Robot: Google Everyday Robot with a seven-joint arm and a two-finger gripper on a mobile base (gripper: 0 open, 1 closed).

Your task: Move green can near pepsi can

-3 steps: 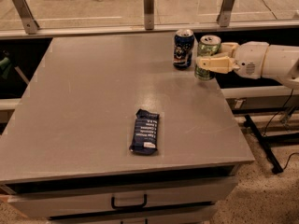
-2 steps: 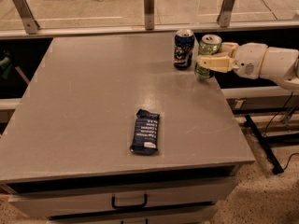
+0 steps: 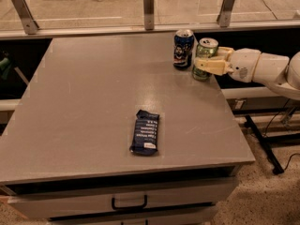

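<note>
Count: two drawers, one snack packet, two cans, one gripper.

Drawers (image 3: 70,201) at the table (image 3: 93,88) front, well nearer than the pepsi can (image 3: 183,49): closed, contents not visible.

Snack packet (image 3: 145,131): dark blue, lies flat, well in front of the pepsi can and slightly left of it.

Pepsi can stands upright near the far right corner.

Green can (image 3: 206,49): upright, just right of the pepsi can, narrow gap between them.

Gripper (image 3: 205,63) reaches in from the right of the pepsi can, fingers opening around the green can's middle.
</note>
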